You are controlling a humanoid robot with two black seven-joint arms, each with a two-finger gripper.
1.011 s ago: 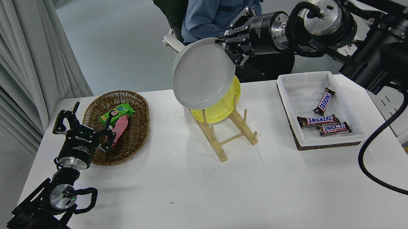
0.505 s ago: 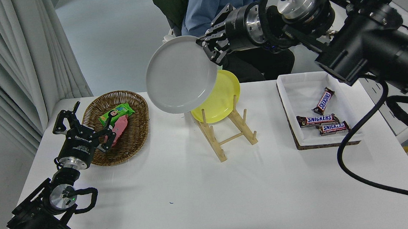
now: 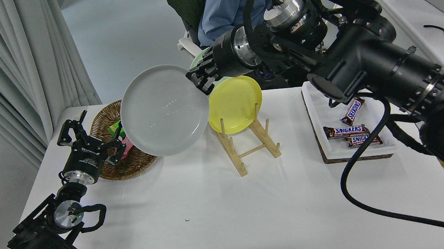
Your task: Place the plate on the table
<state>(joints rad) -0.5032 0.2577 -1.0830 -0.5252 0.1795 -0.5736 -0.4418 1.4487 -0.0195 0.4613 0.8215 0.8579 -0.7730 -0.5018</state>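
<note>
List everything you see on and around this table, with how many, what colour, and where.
plate: 1, light grey, held in the air over the basket's right side
yellow plate: 1, upright in the rack
pale green plate: 1, mostly hidden behind the right arm
dish rack: 1, wooden, table centre
basket: 1, brown wicker, left, holding green and pink packets
tray: 1, white, right
Snickers bars: 3, brown, in the tray
table: 1, white
person: 1, blue top, far side
left tool: black, open, parked at lower left
right tool: black, shut on the plate's rim
</note>
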